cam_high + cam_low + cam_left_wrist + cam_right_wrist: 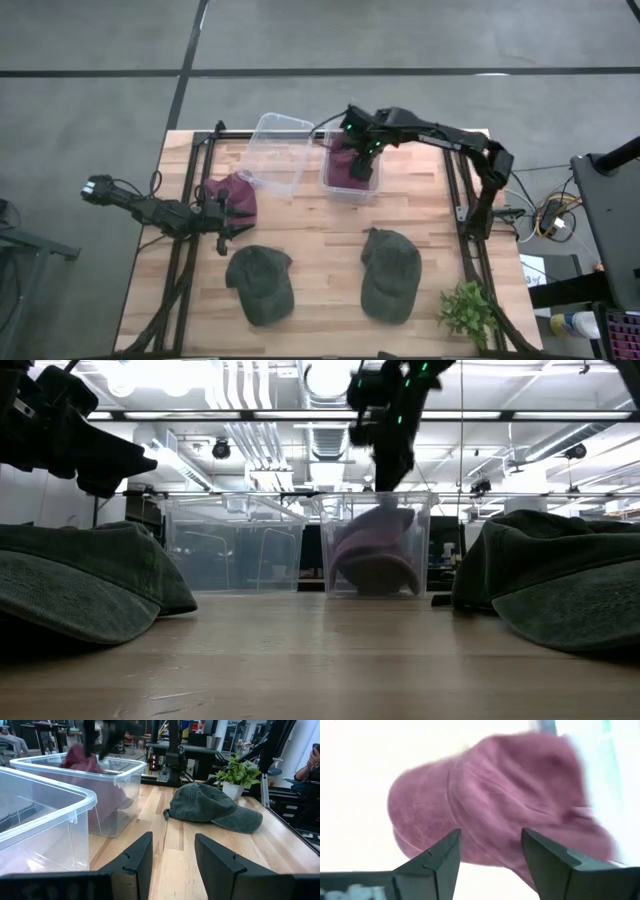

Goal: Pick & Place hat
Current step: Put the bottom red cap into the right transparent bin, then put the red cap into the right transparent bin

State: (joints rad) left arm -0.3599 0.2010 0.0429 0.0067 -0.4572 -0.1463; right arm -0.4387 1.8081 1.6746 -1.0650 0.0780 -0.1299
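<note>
We see two clear plastic bins at the far side of the table (pixel 330 250): the left bin (pixel 280 152) holds nothing we can make out, while the right bin (pixel 352 170) holds a maroon hat (pixel 375 550) — soft, faded, slumped against the bin wall with its brim low. The right gripper (pixel 365 150) hangs just above that bin, its fingers (pixel 440 857) spread apart with nothing between them; the right wrist view looks straight down on the hat's rounded crown. A second maroon hat (pixel 233 195) lies on the wood beside the left bin, and the left gripper (pixel 222 215) sits right next to it, jaws parted and empty (the left wrist view shows only bare tabletop between its fingers). Two dark green hats rest nearer the front, one on the left (pixel 260 283) and one on the right (pixel 389 274), with a small potted plant (pixel 466 312) at the right corner. The low view shows the binned hat through the plastic — the high view only gives us its top.
</note>
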